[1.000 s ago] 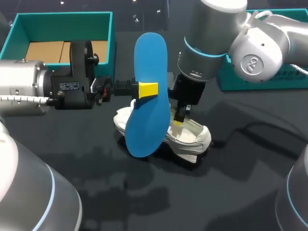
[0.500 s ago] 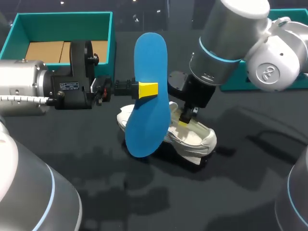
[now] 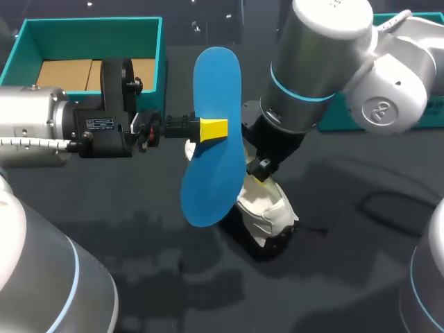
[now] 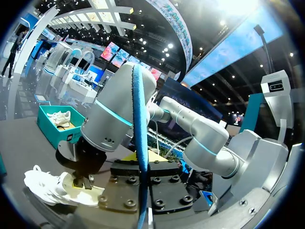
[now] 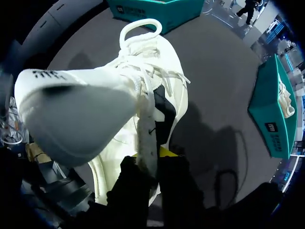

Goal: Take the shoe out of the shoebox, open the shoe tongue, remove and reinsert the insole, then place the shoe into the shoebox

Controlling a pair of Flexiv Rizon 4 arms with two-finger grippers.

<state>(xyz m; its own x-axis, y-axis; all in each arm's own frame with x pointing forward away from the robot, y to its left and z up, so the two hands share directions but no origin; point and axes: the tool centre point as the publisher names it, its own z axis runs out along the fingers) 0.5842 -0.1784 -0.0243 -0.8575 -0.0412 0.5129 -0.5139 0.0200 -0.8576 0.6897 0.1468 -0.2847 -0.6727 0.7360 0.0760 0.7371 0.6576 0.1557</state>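
Both tight: left tool (image 3: pixel 212 130) on insole (image 3: pixel 216 76), right tool (image 3: pixel 259 171) on shoe (image 3: pixel 268 209); cardboard (image 3: pixel 66 73) in shoebox (image 3: pixel 90 23).

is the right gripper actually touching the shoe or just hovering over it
Touching. The right wrist view shows the right gripper pinching the rim of the shoe between its two fingers, one on each side.

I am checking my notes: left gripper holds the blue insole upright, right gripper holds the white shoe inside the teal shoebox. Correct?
Only the place is wrong. The head view shows the right gripper holding the white shoe outside the teal shoebox, over the dark table. The left gripper holds the blue insole upright.
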